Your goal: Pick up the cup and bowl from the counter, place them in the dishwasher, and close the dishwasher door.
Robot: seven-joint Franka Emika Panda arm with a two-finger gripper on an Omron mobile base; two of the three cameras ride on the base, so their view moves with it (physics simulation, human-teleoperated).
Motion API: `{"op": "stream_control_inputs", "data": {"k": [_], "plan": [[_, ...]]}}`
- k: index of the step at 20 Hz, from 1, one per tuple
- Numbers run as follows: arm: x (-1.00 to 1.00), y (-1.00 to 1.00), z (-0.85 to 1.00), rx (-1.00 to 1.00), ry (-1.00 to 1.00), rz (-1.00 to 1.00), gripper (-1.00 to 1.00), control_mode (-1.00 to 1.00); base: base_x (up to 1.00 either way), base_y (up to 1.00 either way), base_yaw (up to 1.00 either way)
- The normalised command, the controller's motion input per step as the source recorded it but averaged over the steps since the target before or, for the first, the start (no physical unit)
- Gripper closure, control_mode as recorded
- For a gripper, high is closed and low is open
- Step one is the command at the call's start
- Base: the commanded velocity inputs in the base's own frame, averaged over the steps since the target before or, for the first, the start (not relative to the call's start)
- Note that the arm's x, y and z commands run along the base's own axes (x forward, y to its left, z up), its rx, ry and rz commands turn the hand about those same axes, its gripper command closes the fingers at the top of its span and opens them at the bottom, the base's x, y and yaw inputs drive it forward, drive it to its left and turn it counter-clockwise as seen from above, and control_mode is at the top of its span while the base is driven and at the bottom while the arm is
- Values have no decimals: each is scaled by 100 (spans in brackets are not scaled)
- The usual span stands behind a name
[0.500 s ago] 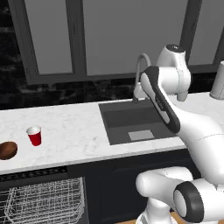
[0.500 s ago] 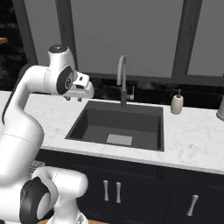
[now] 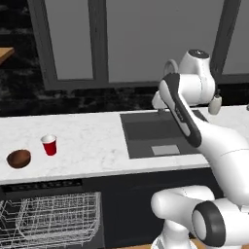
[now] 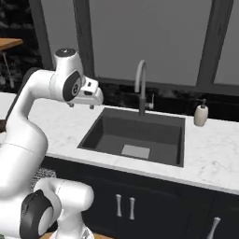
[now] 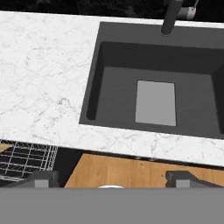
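Red cup upright, rim up

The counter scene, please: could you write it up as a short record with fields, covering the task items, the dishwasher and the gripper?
cup: red cup upright on the counter, left of the sink
bowl: dark reddish-brown bowl on the counter, left of the cup, apart from it
dishwasher: open below the counter, white wire rack pulled out and showing
gripper: gripper open, holding nothing, above the counter at the sink's left edge, well right of cup and bowl
other: faucet behind the sink, soap dispenser to the right of it
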Motion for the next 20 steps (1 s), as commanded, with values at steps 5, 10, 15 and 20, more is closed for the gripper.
{"op": "stream_control_inputs", "data": {"k": [5,10,15,20], "plan": [[0,0,0,0,0,0,-100,100,0,0,77],[0,0,0,0,0,0,-100,100,0,0,83],[0,0,0,0,0,0,-100,100,0,-4,74],[0,0,0,0,0,0,-100,100,0,-36,54]]}}
